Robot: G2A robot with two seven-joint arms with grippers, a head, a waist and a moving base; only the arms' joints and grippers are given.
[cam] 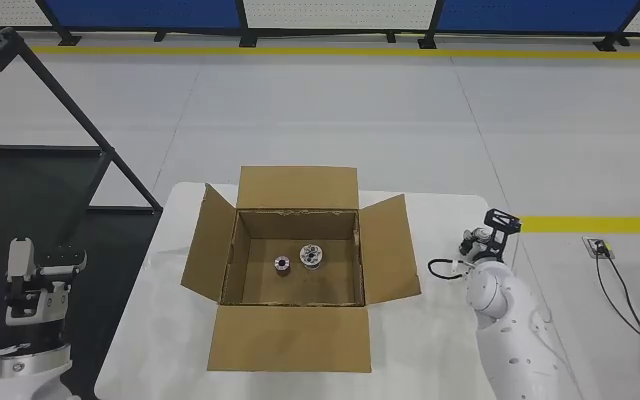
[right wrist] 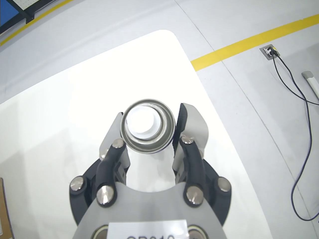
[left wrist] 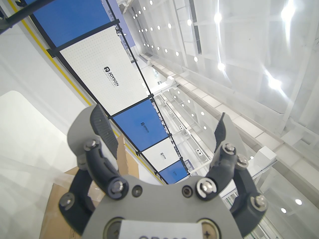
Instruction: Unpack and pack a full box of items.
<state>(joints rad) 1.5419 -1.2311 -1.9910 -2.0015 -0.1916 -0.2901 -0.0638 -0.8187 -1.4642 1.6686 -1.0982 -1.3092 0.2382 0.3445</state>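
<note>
The right gripper is narrowed around a can, a finger on each side of its metal rim, holding it over the white surface near a rounded corner. The open box stands well apart to this gripper's left, mid-surface. A small item and a bigger item lie just beside each other on the box floor. The left gripper is spread wide, empty and pointing upward. The box is off to its right.
</note>
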